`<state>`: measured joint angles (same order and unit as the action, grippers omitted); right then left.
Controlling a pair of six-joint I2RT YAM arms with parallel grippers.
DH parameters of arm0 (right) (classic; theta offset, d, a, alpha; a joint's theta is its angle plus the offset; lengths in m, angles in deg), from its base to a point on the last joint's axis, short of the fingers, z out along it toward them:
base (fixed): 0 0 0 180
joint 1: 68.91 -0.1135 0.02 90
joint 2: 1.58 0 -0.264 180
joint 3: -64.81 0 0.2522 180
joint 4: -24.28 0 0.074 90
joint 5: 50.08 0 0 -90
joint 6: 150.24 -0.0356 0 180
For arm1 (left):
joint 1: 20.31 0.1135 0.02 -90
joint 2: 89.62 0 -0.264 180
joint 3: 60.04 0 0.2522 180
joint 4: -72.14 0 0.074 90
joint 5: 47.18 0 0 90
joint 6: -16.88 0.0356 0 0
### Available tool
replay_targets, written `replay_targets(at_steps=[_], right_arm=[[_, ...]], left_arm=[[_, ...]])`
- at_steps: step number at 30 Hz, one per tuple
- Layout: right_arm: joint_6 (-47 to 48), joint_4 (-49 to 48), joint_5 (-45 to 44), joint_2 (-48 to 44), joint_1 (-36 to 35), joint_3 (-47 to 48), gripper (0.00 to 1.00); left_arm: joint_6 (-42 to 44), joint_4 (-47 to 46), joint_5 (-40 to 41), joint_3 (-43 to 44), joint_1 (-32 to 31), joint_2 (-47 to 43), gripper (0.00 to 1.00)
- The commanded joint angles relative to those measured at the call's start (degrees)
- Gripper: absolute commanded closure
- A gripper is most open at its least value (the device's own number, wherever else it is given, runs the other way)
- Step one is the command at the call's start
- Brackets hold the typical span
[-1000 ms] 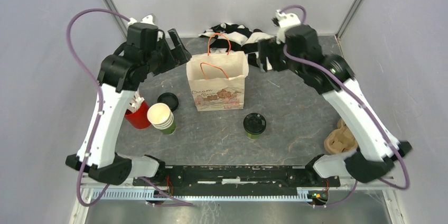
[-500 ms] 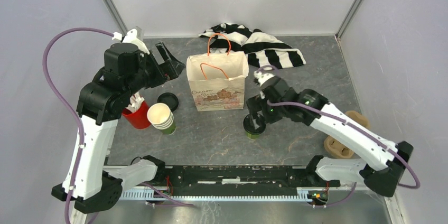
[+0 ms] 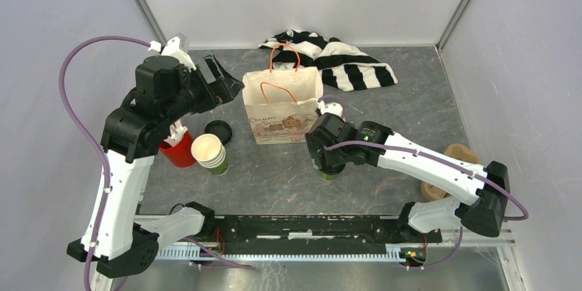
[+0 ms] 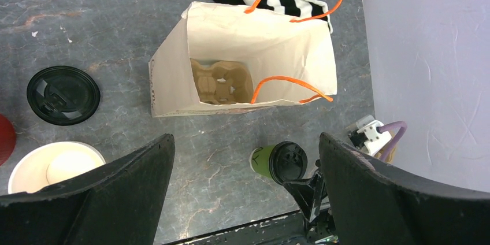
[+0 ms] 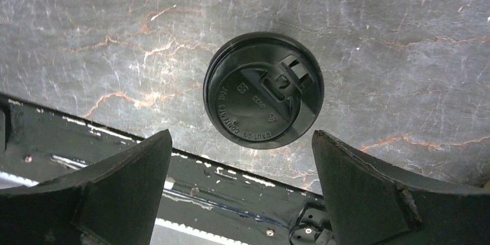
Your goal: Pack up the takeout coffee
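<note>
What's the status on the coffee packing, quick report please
Right gripper open, above the takeout coffee, no contact. Left gripper open, empty, high up, left of the paper bag. Coffee upright on table, lid on. Nothing between cup and bag.

Green takeout coffee [image 4: 276, 162] with black lid; black-and-white striped cloth [image 3: 336, 56].

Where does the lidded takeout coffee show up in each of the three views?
Top external: takeout coffee, centre, mostly hidden under the right gripper.
Left wrist: bottom centre, below the paper bag.
Right wrist: centre, lid seen from above.
Shared landmark: the black base rail, just nearside of the cup.
</note>
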<state>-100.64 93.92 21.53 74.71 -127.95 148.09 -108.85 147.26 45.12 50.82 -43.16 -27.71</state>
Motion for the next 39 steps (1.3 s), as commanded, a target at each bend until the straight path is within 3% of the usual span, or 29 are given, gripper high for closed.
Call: replay_targets(at_steps=[1,28,39], right_arm=[[-3.2,-3.1,-6.0,-0.1,-0.1,-1.0,0.02],[2.4,-4.9,-0.6,2.7,3.6,-2.7,0.02],[1.8,-5.5,0.0,3.5,3.7,-2.2,0.08]], left_arm=[[1.4,-2.4,-2.0,1.2,0.2,0.3,0.0],[4.0,-2.7,-1.5,0.9,0.2,1.4,0.0],[3.7,-3.0,-1.8,0.7,0.2,1.2,0.0]])
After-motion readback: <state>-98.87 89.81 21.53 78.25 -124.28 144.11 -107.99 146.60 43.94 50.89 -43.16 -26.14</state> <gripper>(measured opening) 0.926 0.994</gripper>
